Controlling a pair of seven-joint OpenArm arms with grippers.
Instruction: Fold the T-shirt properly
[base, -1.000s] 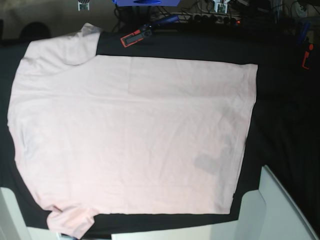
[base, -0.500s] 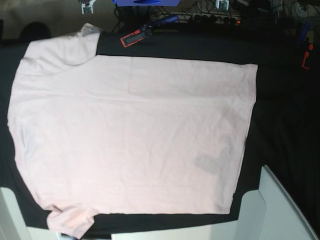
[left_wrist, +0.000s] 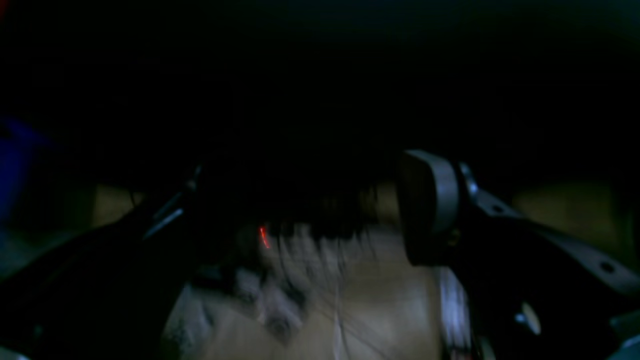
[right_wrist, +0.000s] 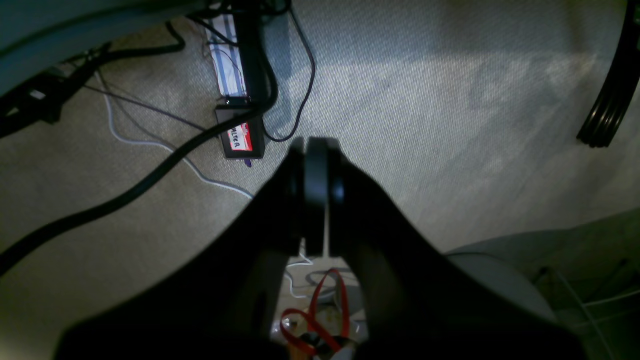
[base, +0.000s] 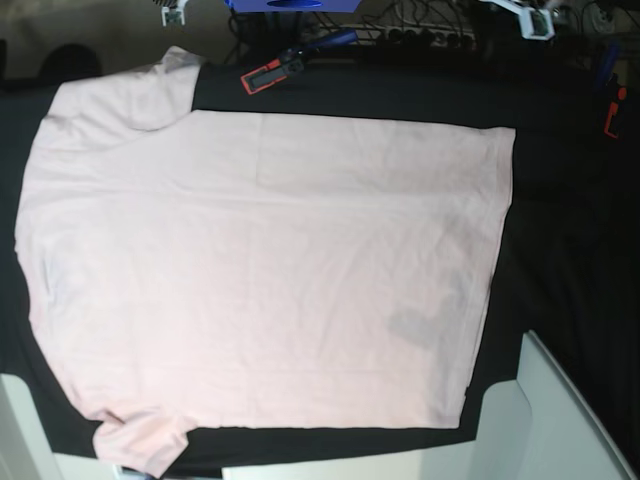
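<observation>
The pale pink T-shirt (base: 260, 270) lies spread flat on the black table (base: 570, 250), collar end to the left and hem to the right. Its greyish patch (base: 412, 326) sits near the hem. One sleeve reaches the far left corner, the other the near left edge. My left gripper (base: 528, 20) shows only as a small white part at the far edge, off the shirt. In the left wrist view (left_wrist: 300, 210), dark and blurred, its fingers (left_wrist: 430, 200) stand wide apart and empty. My right gripper (base: 172, 12) is at the far left edge. In the right wrist view (right_wrist: 315, 185) it is shut and empty over the floor.
A red and black tool (base: 268, 75) lies on the table behind the shirt. A small red object (base: 613, 115) sits at the far right. White panels stand at the near right and near left (base: 20, 430). Cables (right_wrist: 150, 180) run over the floor.
The white part of my left gripper at the far edge has moved right and slightly into view. The shirt and my right gripper have not visibly moved.
</observation>
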